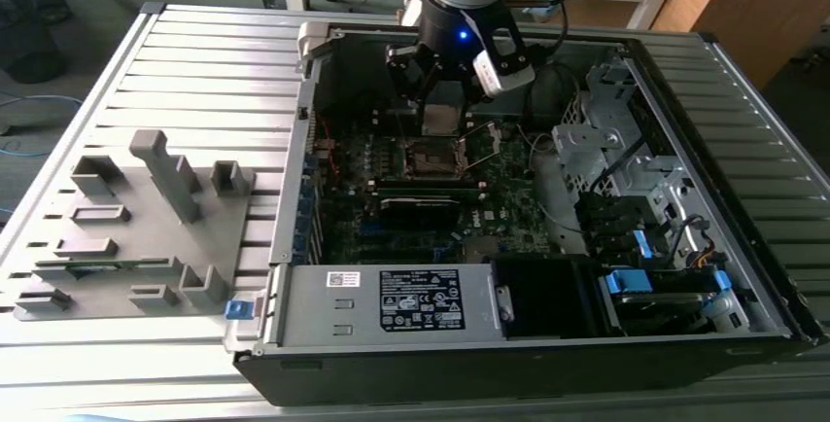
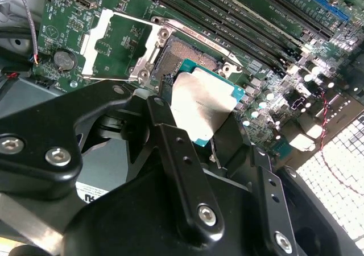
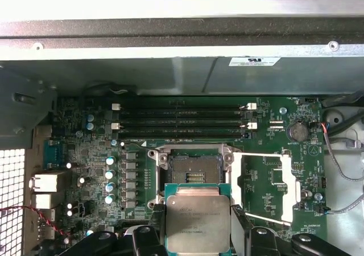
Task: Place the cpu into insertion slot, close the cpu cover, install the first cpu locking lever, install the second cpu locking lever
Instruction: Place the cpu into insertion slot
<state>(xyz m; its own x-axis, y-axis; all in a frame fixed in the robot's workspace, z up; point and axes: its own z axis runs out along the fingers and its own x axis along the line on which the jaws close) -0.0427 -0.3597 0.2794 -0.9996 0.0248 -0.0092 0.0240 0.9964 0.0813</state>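
None of the four steps is finished, by my reading. At the exterior view's left, a grey rack (image 1: 143,247) of holders lies on the slatted table (image 1: 208,52), well apart from the work. Next comes the open case (image 1: 545,373), with its board (image 1: 389,218) lying face-up inside. Over the far part of the board hangs the gripper (image 1: 444,111). Its fingers (image 3: 149,240) are closed on two opposite edges of the cpu (image 1: 442,121), which it carries flat.

In the first wrist view the cpu (image 3: 197,222) sits just short of the slot (image 3: 191,170). It overlaps the slot's near rim in the picture but is not seated, and I cannot tell whether the two touch. The slot is bare, its dark centre exposed. Just beside it the cover (image 3: 292,182) stands swung up above the board, fully open. I cannot pick out the levers with any certainty. Seating the cpu, closing the cover and setting both levers all remain undone.
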